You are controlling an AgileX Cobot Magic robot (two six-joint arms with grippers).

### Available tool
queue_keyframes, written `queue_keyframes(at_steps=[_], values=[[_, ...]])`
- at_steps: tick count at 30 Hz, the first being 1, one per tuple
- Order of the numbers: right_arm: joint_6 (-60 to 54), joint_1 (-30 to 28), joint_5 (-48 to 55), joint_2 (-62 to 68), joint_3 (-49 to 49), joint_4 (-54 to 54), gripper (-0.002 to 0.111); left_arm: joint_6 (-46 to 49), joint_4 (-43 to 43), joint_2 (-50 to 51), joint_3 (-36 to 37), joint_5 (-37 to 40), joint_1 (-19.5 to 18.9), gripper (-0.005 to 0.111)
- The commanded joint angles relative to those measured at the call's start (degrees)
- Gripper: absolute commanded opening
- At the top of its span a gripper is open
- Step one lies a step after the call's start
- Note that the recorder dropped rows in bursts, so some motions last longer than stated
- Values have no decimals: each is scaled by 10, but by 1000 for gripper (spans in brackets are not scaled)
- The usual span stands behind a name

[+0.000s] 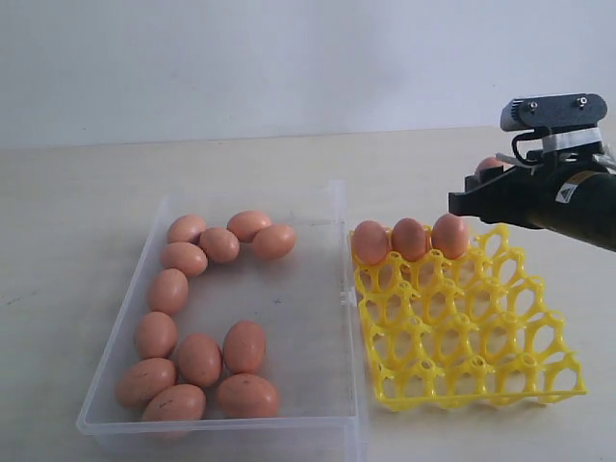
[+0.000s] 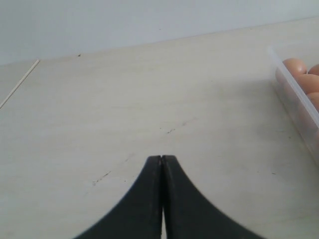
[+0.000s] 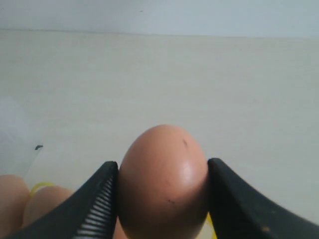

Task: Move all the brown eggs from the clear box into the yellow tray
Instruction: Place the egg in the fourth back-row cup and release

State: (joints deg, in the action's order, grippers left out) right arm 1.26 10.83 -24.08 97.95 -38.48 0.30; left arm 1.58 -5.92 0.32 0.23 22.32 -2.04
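Several brown eggs (image 1: 199, 359) lie loose in the clear box (image 1: 308, 308) on the left. To its right the yellow tray (image 1: 462, 337) holds three eggs (image 1: 409, 239) in its far row. My right gripper (image 1: 478, 188) hangs over the tray's far right corner, shut on one brown egg (image 3: 163, 181) that fills the gap between the fingers (image 3: 99, 194); only the egg's top (image 1: 489, 166) peeks out in the exterior view. My left gripper (image 2: 161, 158) is shut with nothing in it, over bare table beside the box wall (image 2: 294, 99). It is not in the exterior view.
The pale table (image 1: 77, 212) stretches around the box and tray, with a plain wall behind it. The right arm's black body (image 1: 577, 202) reaches in from the right edge, above the tray's far right side. Tray eggs (image 3: 47, 201) show below the held egg in the right wrist view.
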Motion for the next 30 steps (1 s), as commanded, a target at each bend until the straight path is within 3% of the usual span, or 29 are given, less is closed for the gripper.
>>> queue_keyframes(at_steps=[1,14,17,21,23,27,30], values=[[4,-3,-39,30,2,-3,0,-3,1,-3,-2,-5,3,0],[4,-10,-38,63,2,8,4,-3,1,-3,-2,-5,3,0],[4,-10,-29,63,2,3,20,-3,1,-3,-2,-5,3,0],[4,-10,-11,63,2,3,56,-3,1,-3,-2,-5,3,0],[4,-10,-6,63,2,3,67,-3,1,-3,-2,-5,3,0],[3,-10,16,31,2,3,63,-3,1,-3,-2,-5,3,0],[3,-10,56,-38,-4,1,43,-3,1,-3,-2,-5,3,0]])
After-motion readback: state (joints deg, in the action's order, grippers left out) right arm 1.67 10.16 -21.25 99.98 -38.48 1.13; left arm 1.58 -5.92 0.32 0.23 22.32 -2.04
